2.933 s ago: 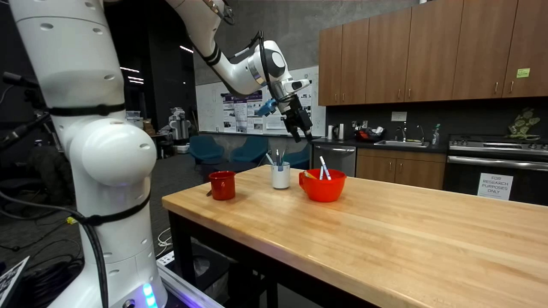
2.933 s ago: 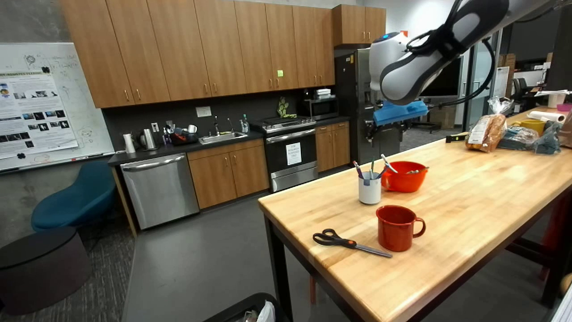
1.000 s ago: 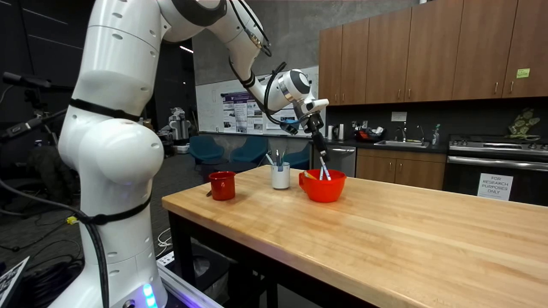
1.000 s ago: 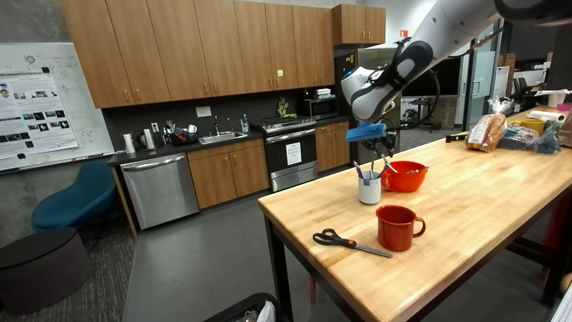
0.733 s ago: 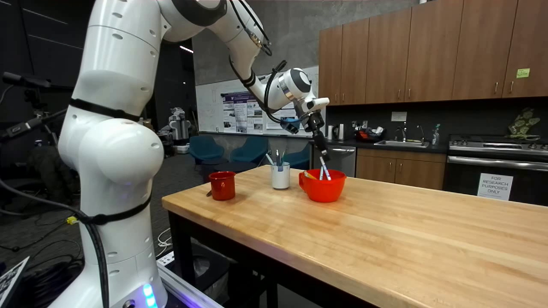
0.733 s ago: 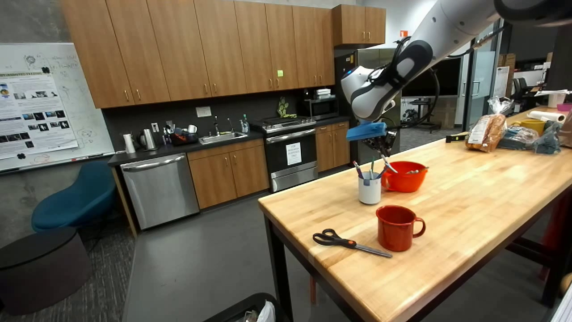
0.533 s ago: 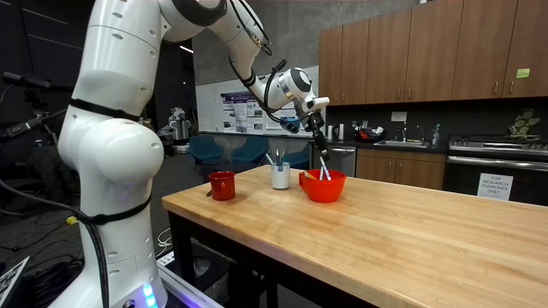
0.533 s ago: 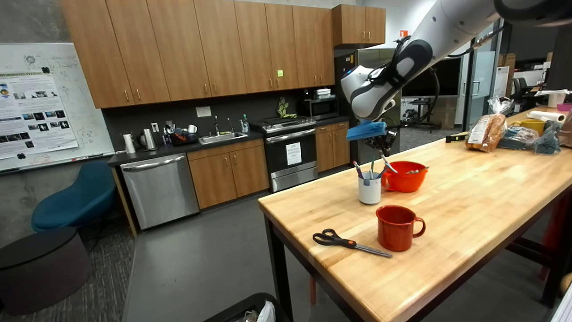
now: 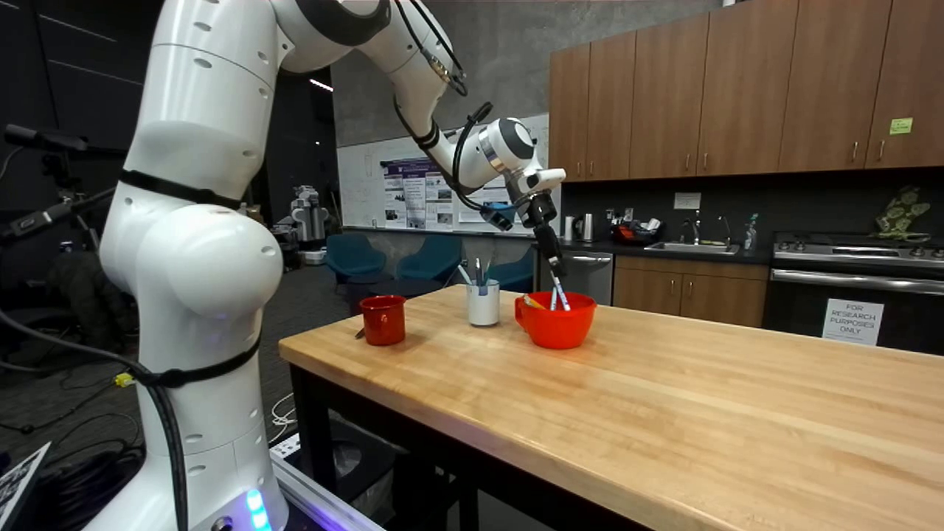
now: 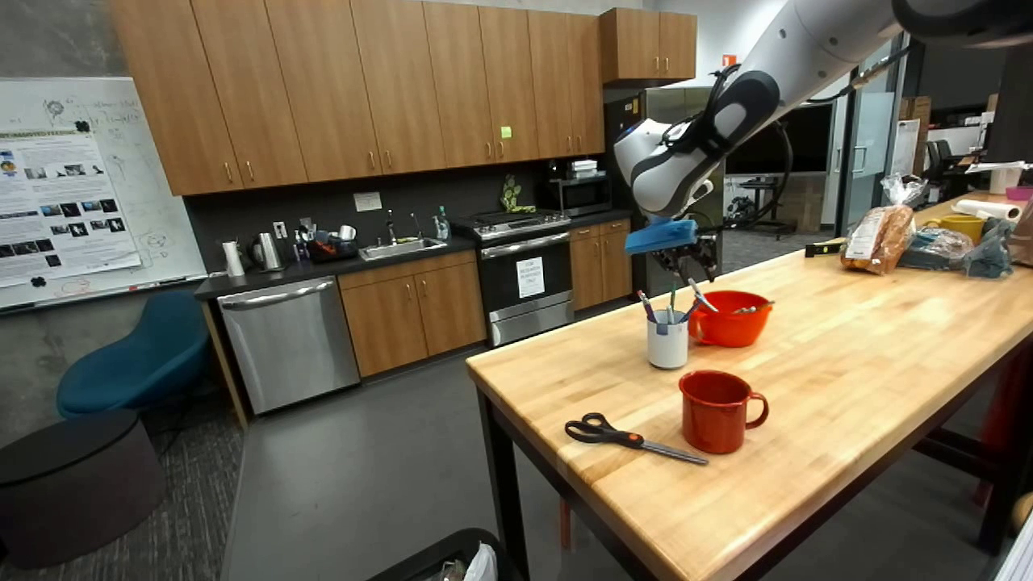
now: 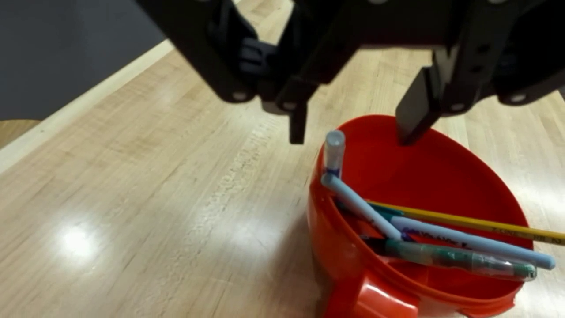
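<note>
Red bowl [image 9: 557, 332], red mug [image 10: 715, 420], yellow pencil [image 11: 463, 221] — one each

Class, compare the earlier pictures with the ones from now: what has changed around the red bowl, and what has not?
The tool has come down toward the pens in the red bowl. Its jaws, which looked drawn together half a second ago, now stand apart, gripping nothing. Unmoved: bowl, pens, white cup, dark red mug and scissors.

A slim white marker [image 11: 334, 153], its pale grey end up and a purple mark below it, stands tilted inside a red bowl [image 9: 557, 330], which rests upright near one long edge of the surface [image 9: 700, 383]; the marker's lower part is hidden.
</note>
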### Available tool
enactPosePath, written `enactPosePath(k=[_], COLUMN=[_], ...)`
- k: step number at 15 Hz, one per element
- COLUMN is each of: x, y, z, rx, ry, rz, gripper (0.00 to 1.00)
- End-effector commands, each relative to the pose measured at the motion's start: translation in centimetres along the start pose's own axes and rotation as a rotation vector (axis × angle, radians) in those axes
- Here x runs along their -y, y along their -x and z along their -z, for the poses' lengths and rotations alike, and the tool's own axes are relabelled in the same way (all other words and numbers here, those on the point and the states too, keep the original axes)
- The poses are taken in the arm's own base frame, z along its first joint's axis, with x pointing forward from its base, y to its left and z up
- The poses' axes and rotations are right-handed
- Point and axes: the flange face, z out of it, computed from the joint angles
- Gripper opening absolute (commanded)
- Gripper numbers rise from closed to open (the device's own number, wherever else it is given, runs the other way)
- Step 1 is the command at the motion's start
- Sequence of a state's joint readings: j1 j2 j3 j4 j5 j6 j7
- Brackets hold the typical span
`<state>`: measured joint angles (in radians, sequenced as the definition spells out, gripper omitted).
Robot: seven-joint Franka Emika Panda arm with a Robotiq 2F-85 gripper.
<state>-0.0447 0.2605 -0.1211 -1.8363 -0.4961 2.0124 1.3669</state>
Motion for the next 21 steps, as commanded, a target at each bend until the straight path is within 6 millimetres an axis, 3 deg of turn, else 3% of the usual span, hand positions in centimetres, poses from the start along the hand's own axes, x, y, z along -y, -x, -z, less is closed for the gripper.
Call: enactPosePath(k=[1, 3, 5, 6, 8, 18, 21], x=[-0.2, -0.2, -0.2, -0.2, -0.2, -0.4, -1.4], y=[0.6, 1.0, 1.1, 1.2, 1.0, 0.7, 0.1], z=[0.4, 0.3, 0.1, 0.1, 0.1, 1.0, 2.5], rx=[0.028, 0.042, 0.050, 0.050, 0.044, 0.038, 0.033], ry=[0.015, 0.024, 0.029, 0.030, 0.030, 0.017, -0.007], rz=[0.009, 0.012, 0.011, 0.011, 0.007, 0.032, 0.059], gripper=[0.86, 0.98, 1.00, 0.71, 0.74, 0.00, 0.03])
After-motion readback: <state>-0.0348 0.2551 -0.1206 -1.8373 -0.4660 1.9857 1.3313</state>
